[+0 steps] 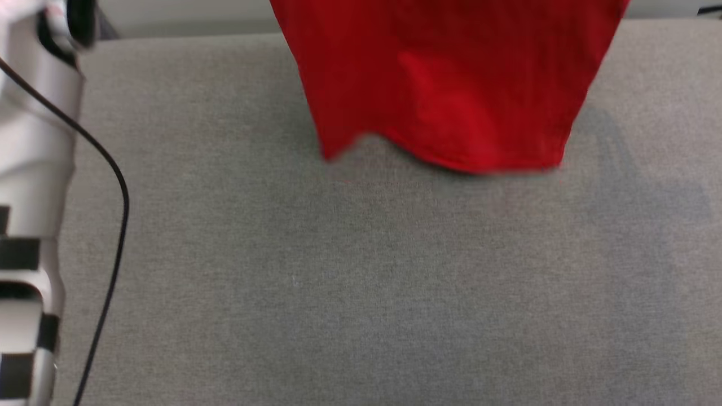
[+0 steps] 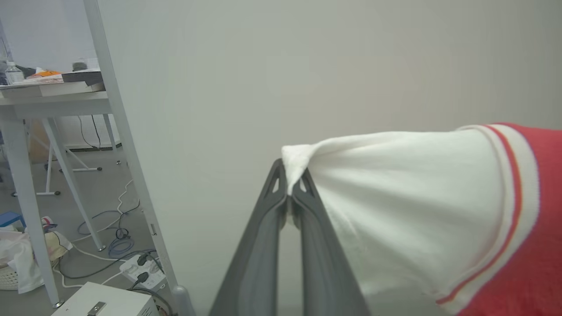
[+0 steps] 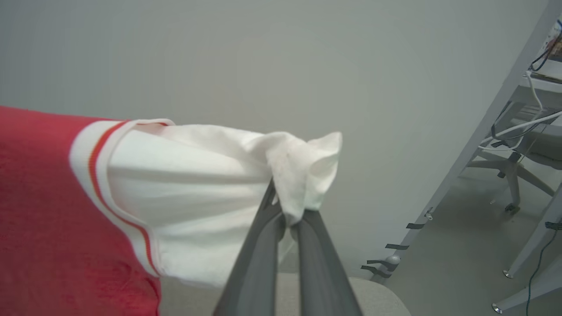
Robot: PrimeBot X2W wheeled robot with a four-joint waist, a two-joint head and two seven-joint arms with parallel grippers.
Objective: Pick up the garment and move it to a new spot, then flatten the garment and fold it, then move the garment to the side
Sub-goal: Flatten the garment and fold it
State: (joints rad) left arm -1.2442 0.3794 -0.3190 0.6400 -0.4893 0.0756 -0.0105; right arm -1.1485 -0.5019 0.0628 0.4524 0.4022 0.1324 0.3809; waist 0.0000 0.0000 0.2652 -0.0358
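Observation:
The garment [image 1: 445, 84], a red jersey, hangs in the air at the top of the head view, its lower hem swinging just above the grey cloth table [image 1: 361, 282]. My left gripper [image 2: 290, 193] is shut on a pinch of a white panel of the garment [image 2: 395, 197], beside red-and-white striped trim. My right gripper [image 3: 287, 215] is shut on the other white panel of the garment [image 3: 197, 184], which bunches over its fingertips. The jersey's top and numerals are out of the head view. My left forearm [image 1: 34, 197] stands at the left edge.
A black cable [image 1: 113, 225] hangs along my left forearm. Behind the table is a pale wall [image 2: 307, 66]. White table legs [image 2: 127, 153], floor cables and a power strip [image 2: 140, 267] lie to the left; an office chair [image 3: 513, 171] stands at the right.

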